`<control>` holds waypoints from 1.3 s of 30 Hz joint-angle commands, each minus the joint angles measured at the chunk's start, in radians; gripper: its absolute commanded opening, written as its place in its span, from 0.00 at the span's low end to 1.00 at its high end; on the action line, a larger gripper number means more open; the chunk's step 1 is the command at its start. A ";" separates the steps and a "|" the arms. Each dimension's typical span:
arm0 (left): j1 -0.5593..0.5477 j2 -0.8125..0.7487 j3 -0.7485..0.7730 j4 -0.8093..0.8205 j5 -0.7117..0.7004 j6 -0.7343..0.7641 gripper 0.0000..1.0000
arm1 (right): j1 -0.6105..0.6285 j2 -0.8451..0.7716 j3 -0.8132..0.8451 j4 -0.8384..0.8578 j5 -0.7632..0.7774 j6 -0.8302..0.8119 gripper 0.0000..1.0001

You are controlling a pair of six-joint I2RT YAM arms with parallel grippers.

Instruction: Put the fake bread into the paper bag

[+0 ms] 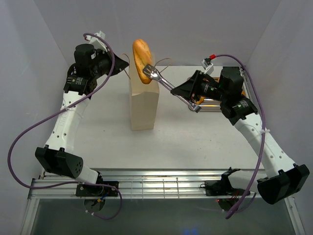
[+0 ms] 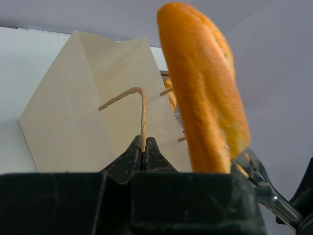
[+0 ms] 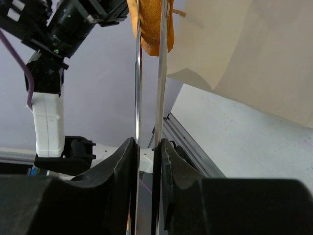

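Note:
A long golden-orange loaf (image 1: 143, 60) of fake bread hangs upright over the open top of the cream paper bag (image 1: 144, 108). Metal tongs (image 1: 168, 84) pinch its lower end. My right gripper (image 1: 191, 93) is shut on the tongs' handles (image 3: 148, 98); the loaf's end (image 3: 149, 24) shows between the blades. My left gripper (image 1: 123, 62) is shut on the bag's brown cord handle (image 2: 143, 110), holding the bag's left edge. The loaf (image 2: 203, 93) fills the left wrist view beside the bag (image 2: 73, 112). Another orange pastry (image 2: 169, 95) lies on the steel tray.
A steel tray (image 1: 211, 104) lies under my right arm at the back right. White walls close in the back and sides. An aluminium rail (image 1: 161, 186) runs along the near edge.

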 commanded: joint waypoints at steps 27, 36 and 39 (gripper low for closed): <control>-0.001 -0.098 -0.092 0.052 -0.019 -0.008 0.00 | 0.048 0.087 -0.036 0.164 0.073 0.105 0.45; -0.003 -0.103 -0.093 0.050 -0.020 -0.005 0.00 | 0.048 0.100 -0.030 0.155 0.074 0.096 0.50; -0.003 -0.101 -0.093 0.050 -0.019 -0.006 0.00 | 0.048 0.098 -0.027 0.155 0.073 0.094 0.50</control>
